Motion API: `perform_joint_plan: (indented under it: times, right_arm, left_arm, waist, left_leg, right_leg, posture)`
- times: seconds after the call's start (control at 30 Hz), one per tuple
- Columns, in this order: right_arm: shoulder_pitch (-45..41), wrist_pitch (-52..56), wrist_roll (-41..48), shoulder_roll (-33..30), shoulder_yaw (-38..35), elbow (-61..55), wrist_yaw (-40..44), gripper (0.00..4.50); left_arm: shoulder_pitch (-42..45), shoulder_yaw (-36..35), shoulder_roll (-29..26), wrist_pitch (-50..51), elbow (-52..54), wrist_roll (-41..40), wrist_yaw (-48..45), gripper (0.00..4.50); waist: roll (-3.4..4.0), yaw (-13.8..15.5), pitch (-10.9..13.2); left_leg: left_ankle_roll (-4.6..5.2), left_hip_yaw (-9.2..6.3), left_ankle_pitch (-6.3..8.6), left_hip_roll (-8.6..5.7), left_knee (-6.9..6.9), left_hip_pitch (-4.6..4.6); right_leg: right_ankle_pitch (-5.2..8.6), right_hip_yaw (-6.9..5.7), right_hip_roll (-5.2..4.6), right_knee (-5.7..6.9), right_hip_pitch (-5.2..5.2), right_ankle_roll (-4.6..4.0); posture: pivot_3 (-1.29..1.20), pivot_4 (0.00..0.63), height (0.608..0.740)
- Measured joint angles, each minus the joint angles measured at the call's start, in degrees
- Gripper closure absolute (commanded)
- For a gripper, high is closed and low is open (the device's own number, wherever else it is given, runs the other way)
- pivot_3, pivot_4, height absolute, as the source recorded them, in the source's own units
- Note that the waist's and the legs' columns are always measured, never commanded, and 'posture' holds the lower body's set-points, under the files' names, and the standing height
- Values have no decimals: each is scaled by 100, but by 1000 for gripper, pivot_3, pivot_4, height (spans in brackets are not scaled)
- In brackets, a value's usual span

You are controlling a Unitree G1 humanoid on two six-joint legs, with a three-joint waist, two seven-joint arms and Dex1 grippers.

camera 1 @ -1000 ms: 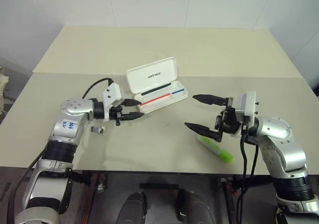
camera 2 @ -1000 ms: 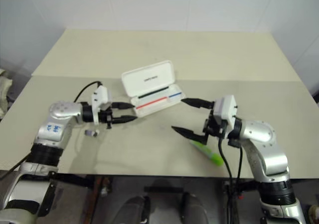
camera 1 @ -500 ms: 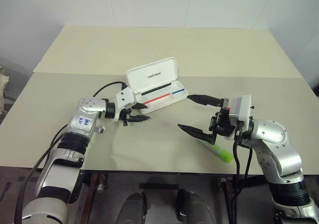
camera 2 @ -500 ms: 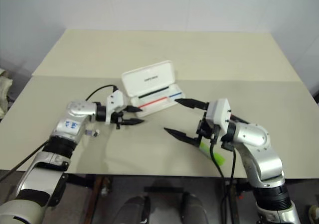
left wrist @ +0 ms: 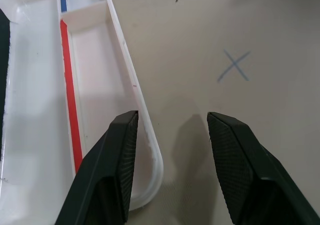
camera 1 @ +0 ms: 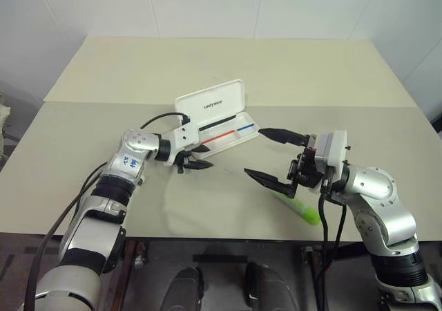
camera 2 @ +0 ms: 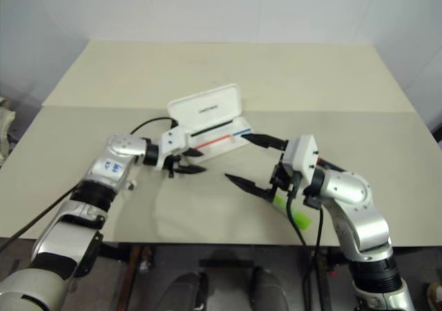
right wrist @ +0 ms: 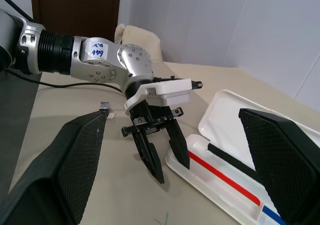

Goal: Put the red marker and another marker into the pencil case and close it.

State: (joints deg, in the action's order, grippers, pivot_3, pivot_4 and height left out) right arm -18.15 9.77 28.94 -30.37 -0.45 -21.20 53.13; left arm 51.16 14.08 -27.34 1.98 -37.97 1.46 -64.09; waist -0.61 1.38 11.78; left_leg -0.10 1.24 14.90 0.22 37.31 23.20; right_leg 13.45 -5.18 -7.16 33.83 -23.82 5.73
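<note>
Pencil case (camera 1: 219, 121) lies open on the beige table (camera 1: 207, 200), its lid tipped back with the small grey logo facing me, the tray toward me with its red stripe and blue stripe running along the inside. A long dark bar lies in the case just behind the red stripe; whether that is the red marker I cannot tell, no red cap is visible.

My left gripper (camera 1: 200, 157) is right at the near end of the tray, pointing right and down. My left fingers (left wrist: 117, 160) stand apart with nothing between them: one finger hangs over the tray's rounded corner, the other over bare table just beside the rim. Near that outer finger there is a faint blue cross (left wrist: 234, 65) drawn on the table.

My right gripper (camera 1: 273, 157) floats off to the right of the case, pointing across toward my left arm. My right fingers (right wrist: 75, 155) are spread as wide as they go, holding nothing. Through that gap I see my left gripper (right wrist: 160, 152) tipped down at the tray's end.

Green highlighter (camera 1: 301, 209) lies flat on the table near the front edge, below and just behind my right gripper's lower finger, well apart from the case.

A small grey object (camera 2: 130, 184) lies on the table by my left forearm; too small to tell what.
</note>
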Motion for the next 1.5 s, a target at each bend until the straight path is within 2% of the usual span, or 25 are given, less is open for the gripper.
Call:
perform_joint_plan:
  times: [0.03,0.1,0.3,0.63,0.77,1.07,1.4,1.5]
  right_arm:
    - [-37,2,1,-2,0,-1,1,0]
    - [-82,12,5,-54,0,-10,23,0]
    - [-117,169,88,-435,-2,-11,358,0]
    - [-129,401,343,-893,-59,67,855,0]
    - [-131,408,440,-949,-261,164,874,0]
    - [111,480,553,-1282,-777,340,983,0]
    - [154,666,648,-1281,-781,84,867,0]
    - [176,698,678,-1282,-783,23,845,0]
  left_arm:
    - [53,55,-14,36,-18,81,-24,2267]
    - [141,138,-28,48,-71,225,-53,2644]
    - [287,212,-51,-41,-103,466,28,4484]
    - [199,221,-57,-137,1,532,22,4484]
    - [-54,168,-112,-75,446,448,-122,4484]
    - [-1151,202,-629,334,2402,-11,-952,4484]
    - [-1096,322,-617,870,2609,-7,-992,4484]
    - [-1060,387,-600,1310,2696,-3,-995,3725]
  waist:
    - [0,-1,0]
    - [0,-5,0]
    - [0,-6,-1]
    - [-1,-1,-2]
    - [-1,2,-2]
    - [-1,-8,-2]
    - [-1,2,-2]
    - [-1,2,-2]
  left_leg:
    - [0,1,0,0,1,-1]
    - [1,3,0,0,1,-2]
    - [6,5,3,2,-2,-3]
    - [8,7,5,4,17,-6]
    - [16,14,13,3,13,-4]
    - [49,66,51,3,16,-11]
    - [56,72,68,4,56,-10]
    - [57,72,70,5,65,-11]
  right_leg:
    - [0,1,0,0,0,0]
    - [0,3,0,0,0,0]
    - [0,6,2,4,0,0]
    - [-1,11,1,2,3,2]
    - [-2,18,0,5,2,3]
    - [6,68,2,-8,0,28]
    - [4,81,2,-6,1,33]
    - [4,84,2,-6,2,33]
  posture:
    - [0,150,740]
    - [0,150,740]
    - [0,150,740]
    - [0,150,740]
    - [0,150,740]
    - [0,150,740]
    - [0,150,740]
    - [0,150,740]
